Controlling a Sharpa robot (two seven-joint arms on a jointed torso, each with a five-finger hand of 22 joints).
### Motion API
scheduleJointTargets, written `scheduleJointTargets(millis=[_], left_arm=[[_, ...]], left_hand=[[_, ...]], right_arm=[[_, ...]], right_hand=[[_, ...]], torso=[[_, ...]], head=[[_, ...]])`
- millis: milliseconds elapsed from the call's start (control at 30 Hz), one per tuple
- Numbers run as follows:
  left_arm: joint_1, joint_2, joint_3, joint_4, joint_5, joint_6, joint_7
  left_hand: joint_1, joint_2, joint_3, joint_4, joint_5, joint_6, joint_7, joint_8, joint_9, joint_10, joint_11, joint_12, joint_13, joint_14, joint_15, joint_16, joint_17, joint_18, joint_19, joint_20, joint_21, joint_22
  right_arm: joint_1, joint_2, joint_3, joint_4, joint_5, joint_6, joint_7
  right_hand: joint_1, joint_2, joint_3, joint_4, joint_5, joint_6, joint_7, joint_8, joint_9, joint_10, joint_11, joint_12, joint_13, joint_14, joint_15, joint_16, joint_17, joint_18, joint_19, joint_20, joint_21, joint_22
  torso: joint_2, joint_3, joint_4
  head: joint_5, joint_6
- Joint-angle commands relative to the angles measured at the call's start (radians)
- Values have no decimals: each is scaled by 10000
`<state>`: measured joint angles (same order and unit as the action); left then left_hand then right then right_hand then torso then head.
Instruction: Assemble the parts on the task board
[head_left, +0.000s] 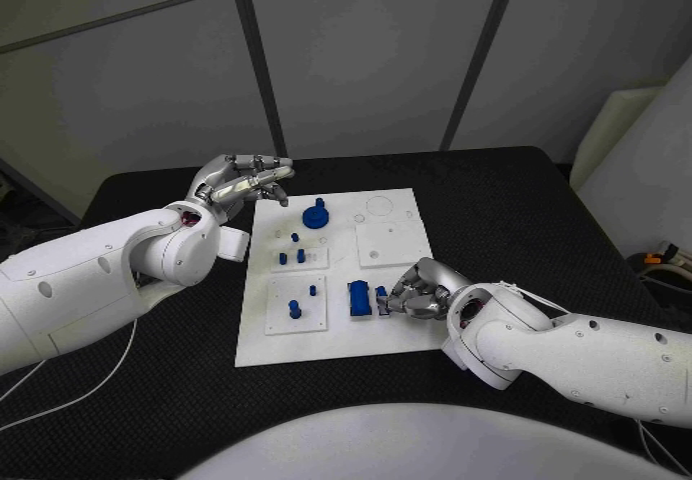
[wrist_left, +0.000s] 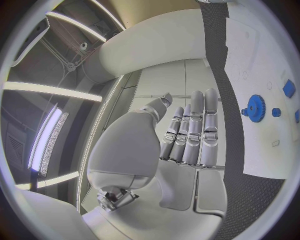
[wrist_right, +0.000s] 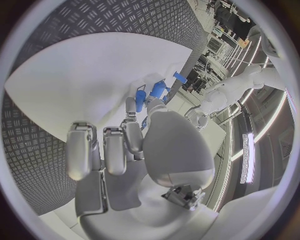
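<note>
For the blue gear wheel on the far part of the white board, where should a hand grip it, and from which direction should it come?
The blue gear wheel seems to lie flat on the task board, with a small hub rising from its centre. Probably best to come straight down from above and pinch across the toothed rim, or pinch the hub. The left hand hovers open nearest to it, so it looks the likelier one.

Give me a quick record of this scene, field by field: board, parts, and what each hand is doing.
board: white task board in the middle of the black table
gear: blue, standing on the board's far part
block: blue, on the board's near part, beside the right hand
left hand: over the board's far left corner, fingers extended, holds nothing
right hand: at the board's near right, fingers curled at a small blue part; grip unclear
</note>
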<state>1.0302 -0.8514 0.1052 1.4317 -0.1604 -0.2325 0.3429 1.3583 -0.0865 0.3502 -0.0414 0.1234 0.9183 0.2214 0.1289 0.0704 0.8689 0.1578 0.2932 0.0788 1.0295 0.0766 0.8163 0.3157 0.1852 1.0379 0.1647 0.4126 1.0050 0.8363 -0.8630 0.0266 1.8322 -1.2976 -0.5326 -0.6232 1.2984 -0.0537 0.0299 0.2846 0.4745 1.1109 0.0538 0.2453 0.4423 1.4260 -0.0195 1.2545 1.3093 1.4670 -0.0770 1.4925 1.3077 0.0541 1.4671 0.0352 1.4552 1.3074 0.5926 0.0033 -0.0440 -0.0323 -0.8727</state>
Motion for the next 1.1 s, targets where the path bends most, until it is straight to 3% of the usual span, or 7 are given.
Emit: scheduleJointTargets(millis=[33,433,767,833,900,1000,1100], left_arm=[[14,18,6,-7,6,146,-19],[14,24,6,-32,6,140,-30],[14,39,6,-54,6,120,-18],[13,43,6,-58,6,119,-16],[13,47,6,-65,6,118,-14],[13,52,6,-71,6,119,-13],[13,60,6,-71,6,123,-13]], left_hand=[[26,57,-21,-44,48,-76,-5,52,11,-62,17,59,-15,-60,4,-26,-13,-34,19,66,-65,-8],[26,57,-21,-44,48,-76,-5,52,11,-62,17,59,-15,-60,4,-26,-13,-34,19,66,-65,-8],[26,57,-21,-44,48,-76,-5,52,11,-62,17,59,-15,-60,4,-26,-13,-34,19,66,-65,-8],[26,57,-21,-44,48,-76,-5,52,11,-62,17,59,-15,-60,4,-26,-13,-34,19,66,-65,-8],[26,57,-21,-44,48,-76,-5,52,11,-62,17,59,-15,-60,4,-26,-13,-34,19,66,-65,-8],[26,57,-21,-44,48,-76,-5,52,11,-62,17,59,-15,-60,4,-26,-13,-34,19,66,-65,-8],[26,57,-21,-44,48,-76,-5,52,11,-62,17,59,-15,-60,4,-26,-13,-34,19,66,-65,-8]], right_arm=[[2,63,-7,43,-277,-21,155],[2,21,-8,80,-390,49,264],[2,-67,-9,88,-456,46,291],[2,-100,-9,88,-468,96,320],[2,-121,-10,80,-485,163,349],[2,-104,-10,22,-567,246,362],[2,-46,-9,-89,-682,292,354]], right_hand=[[-155,-29,-112,20,114,24,-10,50,24,26,-16,37,331,793,-76,12,1453,-143,235,-90,38,923],[-779,-54,-698,53,-119,-25,7,116,144,32,3,34,354,791,-62,2,1445,-141,232,-79,28,922],[-823,-12,-738,52,-131,-31,4,121,156,31,3,31,355,792,-62,3,1448,-140,230,-78,25,920],[-605,-7,-731,-81,-193,-47,-20,134,180,24,-17,23,356,792,-75,2,1448,-139,228,-84,21,918],[-160,57,-653,-327,-701,-60,-37,161,220,13,-37,10,356,791,-101,-1,1445,-136,223,-104,12,910],[434,255,-524,-668,-2255,-88,-49,196,282,6,-49,-3,363,790,-110,-2,1450,-134,217,-130,1,903],[729,407,-411,-860,-2976,-95,-58,221,319,16,-55,14,384,792,-111,0,1456,-138,222,-125,5,916]], torso=[[5,-5,0],[-4,-3,2],[-1,3,-3],[-4,5,-4],[-2,3,1],[5,4,-1],[10,5,10]], head=[[-14,1],[-12,1],[-10,1],[-10,1],[-16,1],[-27,1],[-26,1]])
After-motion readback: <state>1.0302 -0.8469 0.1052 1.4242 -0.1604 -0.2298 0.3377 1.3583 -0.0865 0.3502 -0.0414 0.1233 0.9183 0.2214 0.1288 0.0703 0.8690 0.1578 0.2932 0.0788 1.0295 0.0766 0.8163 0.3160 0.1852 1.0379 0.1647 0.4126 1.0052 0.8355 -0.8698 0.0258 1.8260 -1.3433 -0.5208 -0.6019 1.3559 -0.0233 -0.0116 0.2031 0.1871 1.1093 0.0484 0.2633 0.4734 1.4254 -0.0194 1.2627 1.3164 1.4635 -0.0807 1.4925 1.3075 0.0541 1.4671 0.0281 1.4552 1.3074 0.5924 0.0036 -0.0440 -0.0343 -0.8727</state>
